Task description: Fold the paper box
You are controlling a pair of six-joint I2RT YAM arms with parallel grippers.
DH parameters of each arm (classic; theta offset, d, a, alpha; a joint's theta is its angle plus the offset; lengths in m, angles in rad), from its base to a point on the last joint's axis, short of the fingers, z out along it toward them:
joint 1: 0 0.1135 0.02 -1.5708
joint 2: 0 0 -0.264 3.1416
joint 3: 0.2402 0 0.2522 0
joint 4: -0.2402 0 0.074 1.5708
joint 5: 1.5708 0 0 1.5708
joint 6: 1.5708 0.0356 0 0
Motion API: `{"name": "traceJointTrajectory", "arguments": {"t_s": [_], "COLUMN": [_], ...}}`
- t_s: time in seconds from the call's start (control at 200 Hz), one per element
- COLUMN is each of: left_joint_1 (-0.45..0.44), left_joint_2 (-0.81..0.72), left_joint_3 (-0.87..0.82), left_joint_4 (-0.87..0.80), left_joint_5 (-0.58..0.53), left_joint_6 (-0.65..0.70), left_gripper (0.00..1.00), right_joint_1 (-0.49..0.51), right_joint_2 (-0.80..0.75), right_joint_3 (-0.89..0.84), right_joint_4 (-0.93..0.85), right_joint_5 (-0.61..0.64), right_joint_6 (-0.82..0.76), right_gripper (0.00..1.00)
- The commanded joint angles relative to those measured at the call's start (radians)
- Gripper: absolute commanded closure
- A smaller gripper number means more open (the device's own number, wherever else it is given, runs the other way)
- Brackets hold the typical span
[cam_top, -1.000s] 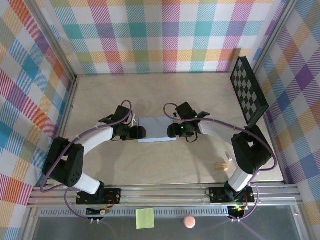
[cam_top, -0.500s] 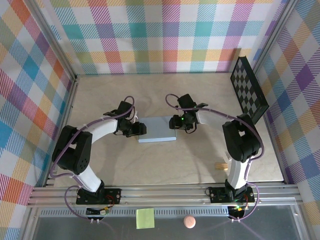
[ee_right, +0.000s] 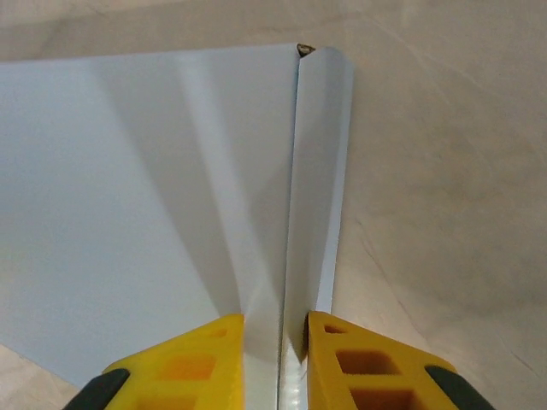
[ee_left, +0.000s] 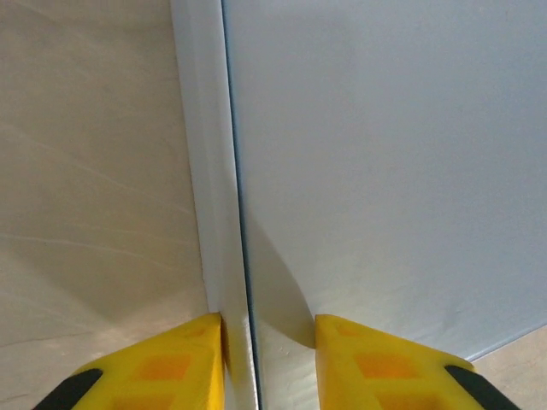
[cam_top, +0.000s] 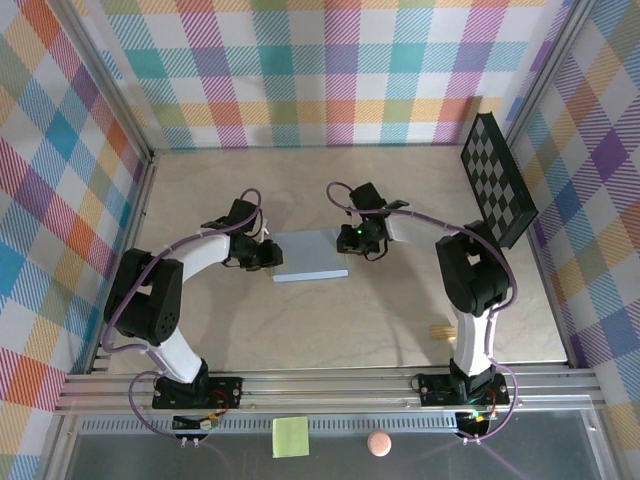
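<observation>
Both arms had swung further in toward the box vs. 1 s ago, elbows pulled back, and both sets of jaws had narrowed. Paper box (cam_top: 312,256) lay flat mid-worktop (cam_top: 300,330), between the two wrists. Left jaws straddled the raised fold along the box's left edge, yellow fingers (ee_left: 162,367) either side of it w/ little gap. Right jaws pinched the upturned flap at the right edge, fingers (ee_right: 376,367) nearly together. Checkerboard panel (cam_top: 497,180) leaned at the right wall, well apart.
</observation>
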Motion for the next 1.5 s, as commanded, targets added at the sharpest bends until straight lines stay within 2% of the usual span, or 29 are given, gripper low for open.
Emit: {"name": "traceJointTrajectory", "arguments": {"t_s": [0.0, 0.255, 0.305, 0.605, 0.675, 0.815, 1.03, 1.28, 1.395, 1.495], "left_joint_1": [0.042, 0.262, 0.301, 0.436, 0.458, 0.490, 0.515, 0.523, 0.529, 0.533], "left_joint_2": [-0.050, -0.129, -0.128, 0.084, 0.143, 0.250, 0.386, 0.442, 0.435, 0.420], "left_joint_3": [0.011, -0.061, -0.065, 0.110, 0.166, 0.282, 0.429, 0.466, 0.485, 0.496], "left_joint_4": [0.034, 0.105, 0.168, 0.276, 0.297, 0.285, 0.264, 0.281, 0.251, 0.237], "left_joint_5": [0.057, 0.062, 0.045, 0.055, 0.062, 0.074, 0.094, 0.044, 0.008, -0.010], "left_joint_6": [0.014, -0.016, -0.028, -0.050, -0.055, -0.062, -0.050, -0.073, -0.066, -0.062], "left_gripper": [0.70, 0.70, 0.70, 0.73, 0.73, 0.73, 0.73, 0.71, 0.61, 0.51], "right_joint_1": [0.072, 0.159, 0.169, 0.194, 0.198, 0.204, 0.207, 0.204, 0.195, 0.183], "right_joint_2": [0.055, 0.250, 0.288, 0.499, 0.556, 0.693, 0.838, 0.870, 0.865, 0.846], "right_joint_3": [0.095, 0.397, 0.441, 0.693, 0.751, 0.966, 1.174, 1.224, 1.230, 1.217], "right_joint_4": [0.043, 0.091, 0.131, 0.363, 0.419, 0.420, 0.472, 0.472, 0.422, 0.386], "right_joint_5": [-0.123, -0.170, -0.180, -0.212, -0.200, -0.190, -0.120, -0.009, 0.012, 0.001], "right_joint_6": [0.041, 0.080, 0.092, 0.211, 0.256, 0.296, 0.343, 0.326, 0.321, 0.321], "right_gripper": [0.78, 0.78, 0.78, 0.78, 0.78, 0.78, 0.73, 0.70, 0.62, 0.61]}}
